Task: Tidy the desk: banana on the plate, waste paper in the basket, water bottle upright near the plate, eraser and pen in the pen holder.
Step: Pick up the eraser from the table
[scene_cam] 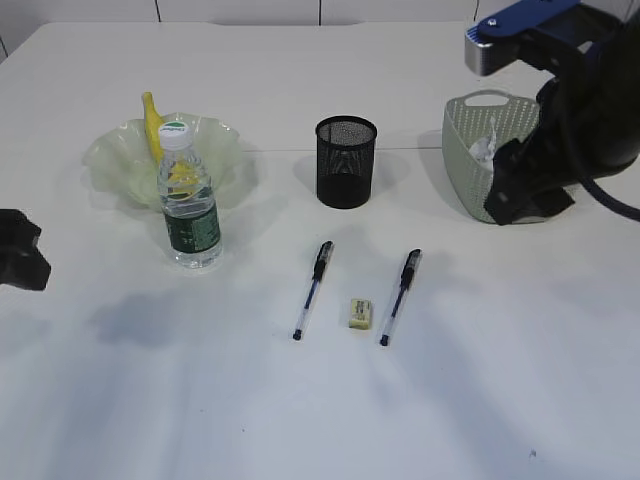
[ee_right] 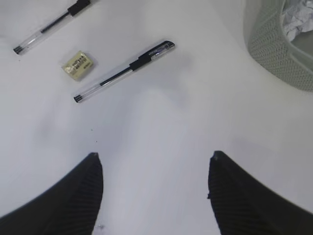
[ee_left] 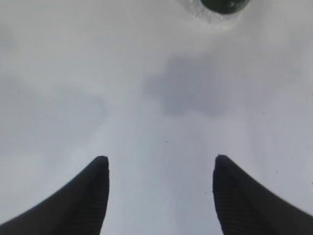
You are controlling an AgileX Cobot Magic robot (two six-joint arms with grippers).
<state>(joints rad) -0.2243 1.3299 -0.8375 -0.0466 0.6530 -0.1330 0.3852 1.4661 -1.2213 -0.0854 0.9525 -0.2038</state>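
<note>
2 clear-barrelled pens with black grips lay on the white tabletop, the left pen and the right pen, with the small cream-white rectangular eraser between them, touching neither. Plenty of bare table stretched in front of them, toward the camera.

The black mesh cylindrical pen holder stood behind the pens, apart from everything.

Out left, the left gripper hung low over bare table at the picture's edge, fingers spread, nothing between them. On the right, the right gripper hung in front of the pale sage-green perforated plastic basket, its arm covering part of it, fingers parted and empty as well.

The crumpled white waste paper sat inside that basket. The curved yellow banana lay in the translucent pale green wavy-rimmed glass plate. The small clear water bottle, dark green label and white cap, stood upright just in front of the plate.
</note>
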